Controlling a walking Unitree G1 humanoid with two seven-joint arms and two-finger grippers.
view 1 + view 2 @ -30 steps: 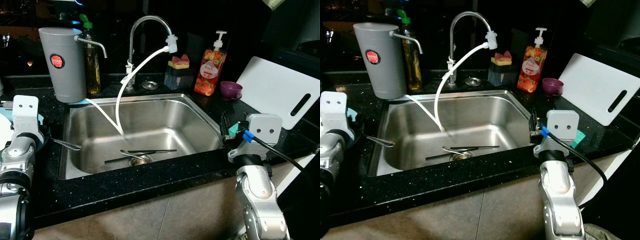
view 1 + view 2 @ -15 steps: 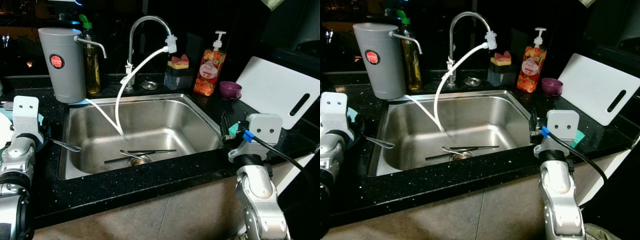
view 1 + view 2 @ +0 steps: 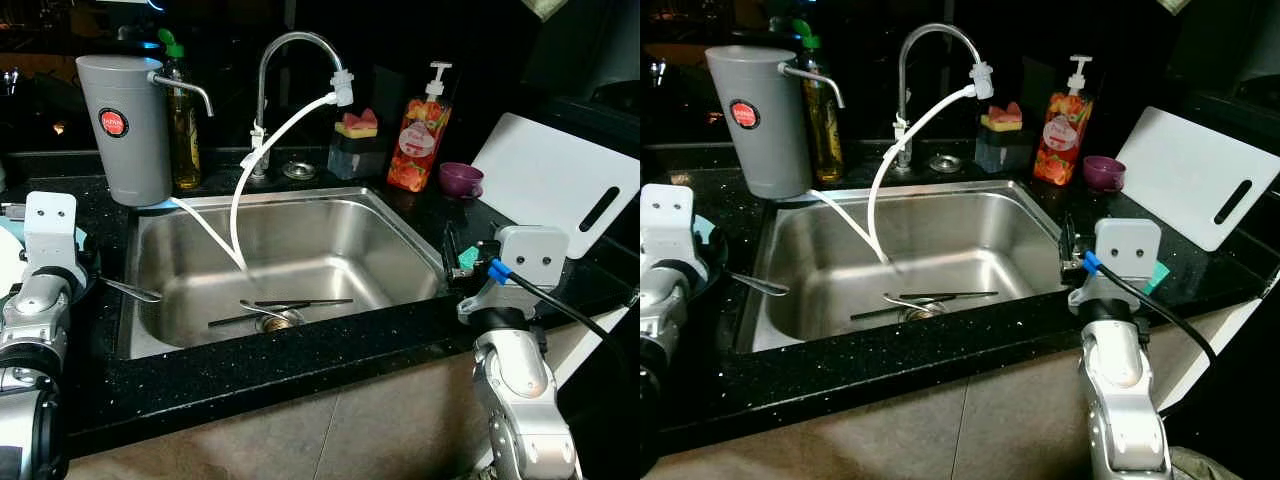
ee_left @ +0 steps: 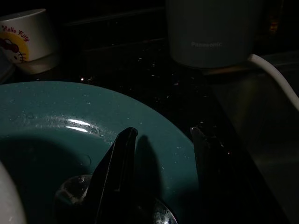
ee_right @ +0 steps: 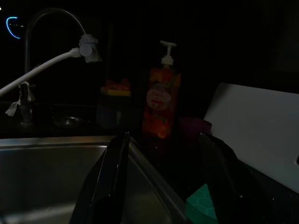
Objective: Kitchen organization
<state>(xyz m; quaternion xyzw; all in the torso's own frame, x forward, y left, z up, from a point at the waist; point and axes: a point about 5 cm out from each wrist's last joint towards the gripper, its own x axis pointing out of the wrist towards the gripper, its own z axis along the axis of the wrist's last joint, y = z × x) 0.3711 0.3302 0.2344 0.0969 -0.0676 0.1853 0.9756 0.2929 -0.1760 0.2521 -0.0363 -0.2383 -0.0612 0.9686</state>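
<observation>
My left tool [image 4: 161,140] hovers open, empty, over the wet teal ceramic plate [image 4: 70,126]; slippery, breakable, so I'd pinch its rim.

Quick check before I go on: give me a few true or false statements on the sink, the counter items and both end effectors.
1. Thin dark utensils lie at the bottom of the stainless steel sink. True.
2. The white cutting board lies inside the sink. False: it leans on the counter to the right of the sink.
3. The left end effector is open above a teal plate. True.
4. The right end effector is shut on the red soap pump bottle. False: it is open and empty; the bottle stands behind the sink.
5. The small purple cup stands beside the soap bottle. True.
</observation>
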